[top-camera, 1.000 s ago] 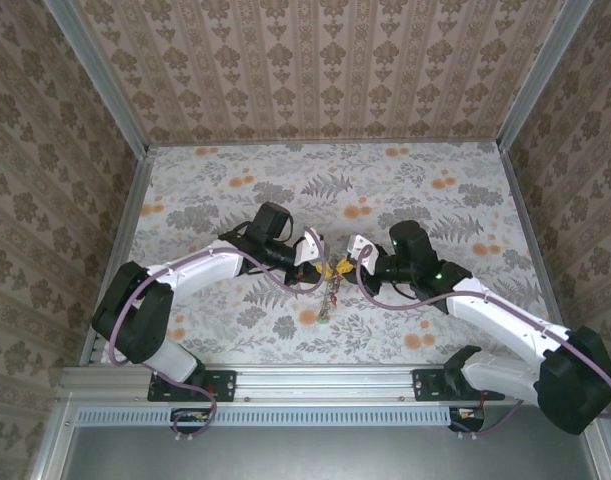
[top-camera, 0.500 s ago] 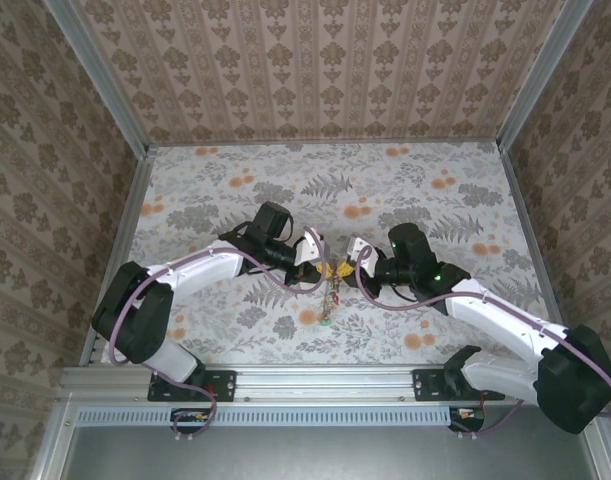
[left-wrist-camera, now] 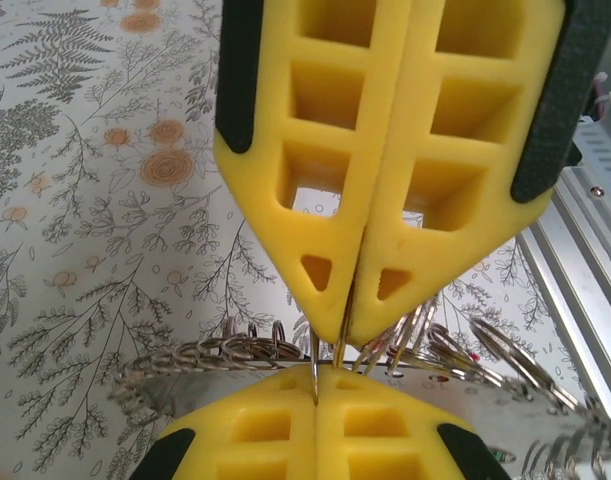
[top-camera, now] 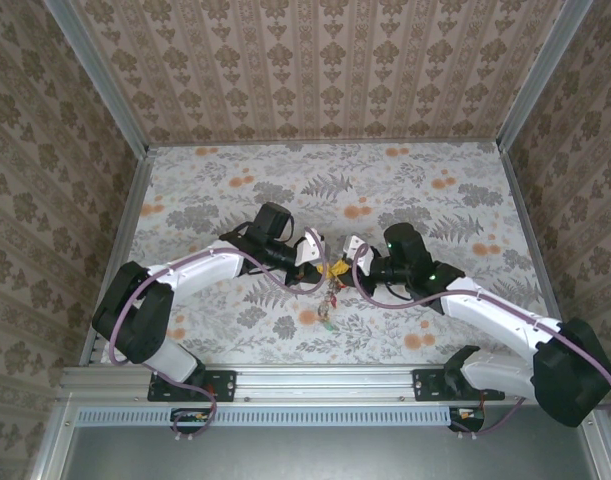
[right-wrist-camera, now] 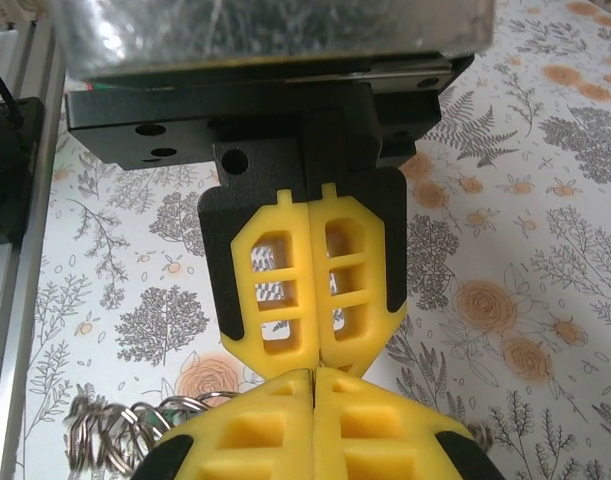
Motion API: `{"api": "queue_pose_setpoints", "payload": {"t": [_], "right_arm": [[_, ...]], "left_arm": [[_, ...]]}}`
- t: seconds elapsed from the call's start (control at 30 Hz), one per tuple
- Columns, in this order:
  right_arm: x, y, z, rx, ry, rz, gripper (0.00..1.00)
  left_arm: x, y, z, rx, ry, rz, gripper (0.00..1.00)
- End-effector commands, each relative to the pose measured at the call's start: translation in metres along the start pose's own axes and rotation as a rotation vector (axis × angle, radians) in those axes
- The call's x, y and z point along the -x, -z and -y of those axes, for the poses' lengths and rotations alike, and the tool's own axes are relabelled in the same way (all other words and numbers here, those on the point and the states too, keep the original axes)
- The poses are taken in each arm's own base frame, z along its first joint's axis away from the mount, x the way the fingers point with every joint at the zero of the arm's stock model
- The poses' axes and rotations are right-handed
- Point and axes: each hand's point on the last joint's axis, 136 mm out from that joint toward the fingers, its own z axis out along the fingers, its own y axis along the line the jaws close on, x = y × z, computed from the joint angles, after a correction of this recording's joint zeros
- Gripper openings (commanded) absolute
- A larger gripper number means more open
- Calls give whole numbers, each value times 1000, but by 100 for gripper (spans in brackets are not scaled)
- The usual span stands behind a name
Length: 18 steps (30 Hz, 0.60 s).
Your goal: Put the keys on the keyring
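Mid-table, near edge, between the two arms: one lot, held off the surface.

Change since a second ago: the right arm's wrist has shifted a little leftward, closing on the left arm; the left arm is unmoved. The hanging bunch sits slightly nearer the left side.

1. Left gripper (top-camera: 322, 263) (left-wrist-camera: 315, 388) (right-wrist-camera: 315, 352): yellow moulded fingers with open lattice cells, black side pads, tapering to blunt wedge tips. Jaws pressed together, a thin wire entering the seam.
2. Right gripper (top-camera: 344, 262) (left-wrist-camera: 351, 332) (right-wrist-camera: 313, 378): same yellow lattice make. Jaws also pressed flat together, a second strand of wire running up into the seam. Tips stand almost nose to nose with those of the left gripper.
3. Keyring (left-wrist-camera: 217, 352) (top-camera: 331, 282): thin bright steel wire, fringed with a close row of small silvery loops that fan out to either side of the fingertips. It is pinched by both grippers and hangs between them.
4. Keys (top-camera: 328, 303): small dangling cluster beneath the meeting point; flecks of red and green show, individual keys too small to tell apart.
5. Table (top-camera: 225, 190): matte pale cloth printed with grey ferns and orange flowers.
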Motion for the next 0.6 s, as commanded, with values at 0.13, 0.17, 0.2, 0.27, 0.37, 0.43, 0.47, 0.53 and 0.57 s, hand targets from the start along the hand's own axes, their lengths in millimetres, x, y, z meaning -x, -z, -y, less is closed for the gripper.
{"api": "queue_pose_setpoints", "payload": {"t": [0.13,0.17,0.2,0.27,0.37,0.43,0.47,0.53,0.57], "right_arm": [[1,-2,22,-137,-3,-35,0],[-1,-1,26,-158,-9,-44,0],[-1,0,28,-175,-12,-48,0],[-3,2,31,-200,-16,-55,0],[-5,6,35,-230,-20,-67,0],[-7,7,37,-246,-27,-80,0],[-8,7,37,-247,-32,-87,0],[-9,8,38,-253,-46,-95,0],[-9,8,39,-258,-56,-98,0]], "left_arm": [[17,1,0,-14,-36,45,0],[17,1,1,-16,-36,45,0],[17,1,1,-14,-38,47,0],[16,1,1,-12,-37,46,0],[15,1,1,-10,-37,48,0],[15,0,1,-9,-38,51,0],[16,0,1,-9,-40,53,0],[17,0,1,-8,-41,57,0],[17,0,1,-8,-43,59,0]]}}
